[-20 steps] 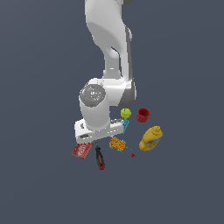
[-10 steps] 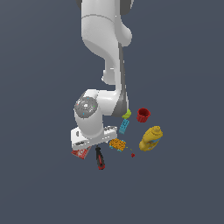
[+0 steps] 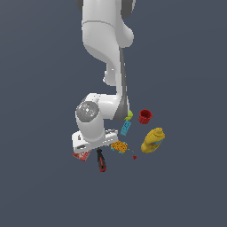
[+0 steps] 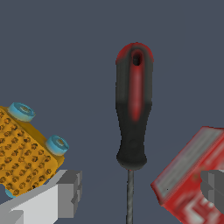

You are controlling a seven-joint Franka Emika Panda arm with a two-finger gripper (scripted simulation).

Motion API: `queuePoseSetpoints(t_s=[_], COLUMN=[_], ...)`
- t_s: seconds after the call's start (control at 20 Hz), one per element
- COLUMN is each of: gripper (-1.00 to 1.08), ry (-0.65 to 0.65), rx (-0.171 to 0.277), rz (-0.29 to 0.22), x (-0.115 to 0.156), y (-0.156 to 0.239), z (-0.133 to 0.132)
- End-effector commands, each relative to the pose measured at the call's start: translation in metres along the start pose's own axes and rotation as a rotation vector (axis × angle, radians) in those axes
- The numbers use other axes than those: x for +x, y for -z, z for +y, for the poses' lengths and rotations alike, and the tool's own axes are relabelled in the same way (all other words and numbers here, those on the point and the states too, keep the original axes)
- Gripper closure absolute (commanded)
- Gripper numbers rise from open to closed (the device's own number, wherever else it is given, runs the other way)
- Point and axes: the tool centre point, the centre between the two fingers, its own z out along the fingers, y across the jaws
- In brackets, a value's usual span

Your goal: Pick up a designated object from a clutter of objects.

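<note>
The designated object, a screwdriver [image 3: 101, 160] with a red-and-black handle [image 4: 133, 111], lies at the near edge of the clutter of objects. My gripper [image 4: 142, 190] is open and low over it. One finger [image 4: 65, 192] stands beside the orange-and-teal piece [image 4: 24, 148], and the other finger [image 4: 214, 188] is over the flat red box [image 4: 188, 173]. The thin shaft [image 4: 129, 197] runs between the fingers, apart from both. In the exterior view the hand [image 3: 91, 141] hides the shaft, and only the handle shows.
The flat red box [image 3: 81, 155] lies just to the exterior view's left of the screwdriver, the orange-and-teal piece [image 3: 119, 146] to its right. Beyond are a blue block [image 3: 126, 127], a half-hidden green ball [image 3: 129, 115], a red cup [image 3: 145, 116] and a yellow bottle [image 3: 153, 140].
The arm has folded lower and the hand has come down over the screwdriver's shaft end. None of the objects has moved.
</note>
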Motion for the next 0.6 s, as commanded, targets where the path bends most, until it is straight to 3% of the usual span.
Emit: queuePoseSetpoints(t_s=[0.0, 0.5, 0.55], gripper=[-0.92, -0.92, 1.08], ry=[0.001, 0.002, 0.002], rx=[0.0, 0.0, 0.0], rz=[-0.001, 0.0, 0.0], x=[-0.001, 0.0, 0.0], y=[-0.011, -0.041, -0.041], z=[0.0, 0.001, 0.001])
